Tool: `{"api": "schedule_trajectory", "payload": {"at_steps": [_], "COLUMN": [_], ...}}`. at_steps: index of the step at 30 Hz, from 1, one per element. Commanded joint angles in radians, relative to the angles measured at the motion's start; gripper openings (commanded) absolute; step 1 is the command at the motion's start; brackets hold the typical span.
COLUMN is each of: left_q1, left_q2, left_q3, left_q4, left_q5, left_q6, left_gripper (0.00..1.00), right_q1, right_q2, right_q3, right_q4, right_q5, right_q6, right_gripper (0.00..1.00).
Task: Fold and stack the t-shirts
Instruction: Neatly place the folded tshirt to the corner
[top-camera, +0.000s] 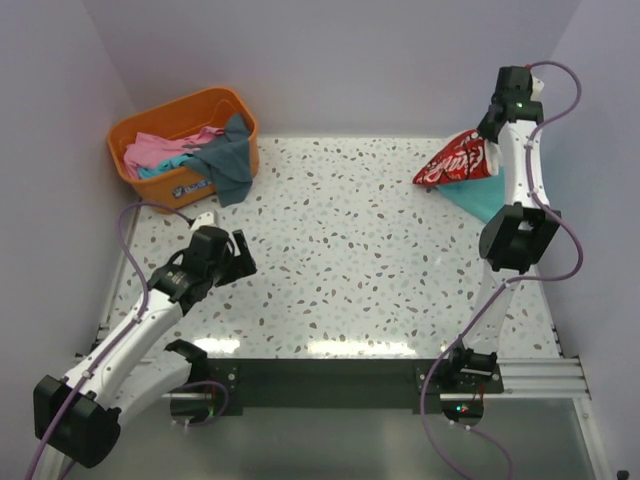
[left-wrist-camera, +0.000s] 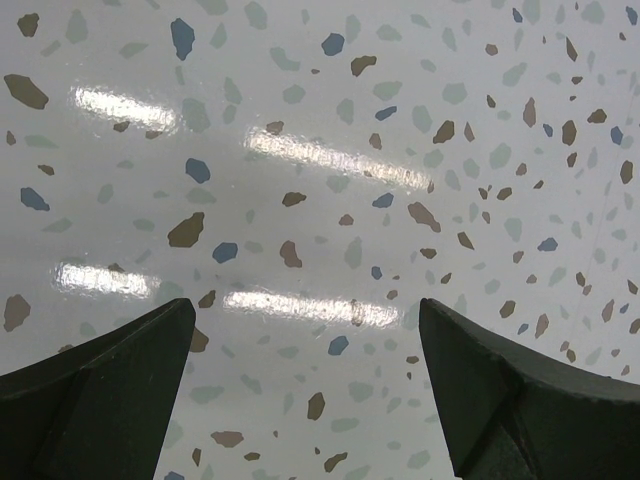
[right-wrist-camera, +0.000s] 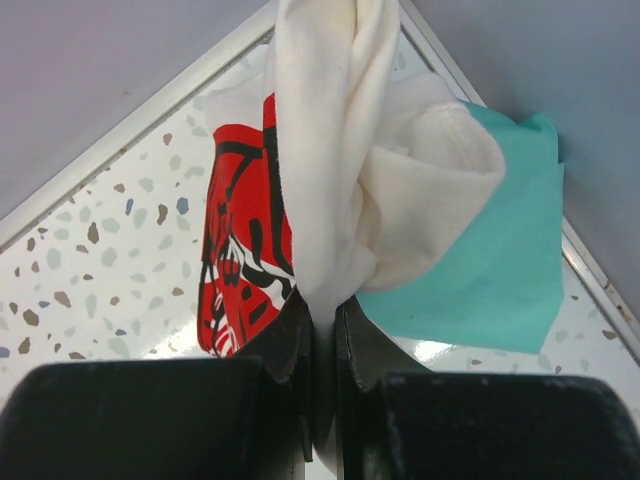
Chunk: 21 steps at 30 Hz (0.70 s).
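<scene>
At the far right corner of the counter, the right gripper (top-camera: 492, 148) is clamped on a bunched fold of the cream-white t-shirt (right-wrist-camera: 340, 150). The cloth is raised off the surface, its red print with white lettering facing the middle of the counter. Holding it up by one pinch probably lets the cloth be laid on the teal-green t-shirt to stack it.

Directly beneath it the teal-green t-shirt (right-wrist-camera: 490, 270) lies flat in that same corner. It looks already folded, so I judge it to be the base of the stack.

Near the left edge, the left gripper (left-wrist-camera: 305, 380) hovers over bare counter with its jaws wide apart and nothing between them. It seems to wait idle while the right gripper stacks the shirt.

The orange basket (top-camera: 175, 105) sits at the far left corner. It holds a pink t-shirt (top-camera: 150, 150), with a dark grey-blue t-shirt (top-camera: 230, 165) draped over its rim, so more folding remains.

The counter (top-camera: 350, 250) is glossy white terrazzo flecked with brown, blue and grey chips. It mirrors the overhead lights, and cloth should slide easily on it. Plain pale lilac walls close it in at the far, left and right edges.
</scene>
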Motion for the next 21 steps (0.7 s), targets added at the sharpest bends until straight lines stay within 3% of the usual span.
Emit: {"api": "schedule_trajectory", "payload": {"at_steps": [1, 8, 17, 21], "left_q1": [-0.002, -0.002, -0.002, -0.002], "left_q2": [0.009, 0.016, 0.029, 0.027], "left_q3": [0.016, 0.013, 0.01, 0.013], "left_q4": [-0.003, 0.004, 0.007, 0.003], "left_q5": [-0.013, -0.003, 0.012, 0.013], "left_q6": [-0.002, 0.001, 0.007, 0.005], "left_gripper": [1.0, 1.0, 1.0, 1.0], "right_q1": [-0.023, -0.068, -0.13, -0.152], "right_q2": [-0.103, -0.161, -0.192, -0.171], "right_q3": [0.057, -0.022, -0.444, -0.527], "right_q4": [0.049, 0.093, 0.3, 0.317], "right_q5": [-0.054, -0.057, -0.092, -0.034], "right_q6": [0.021, 0.046, 0.055, 0.093], "right_gripper": [0.0, 0.0, 0.0, 0.0]}}
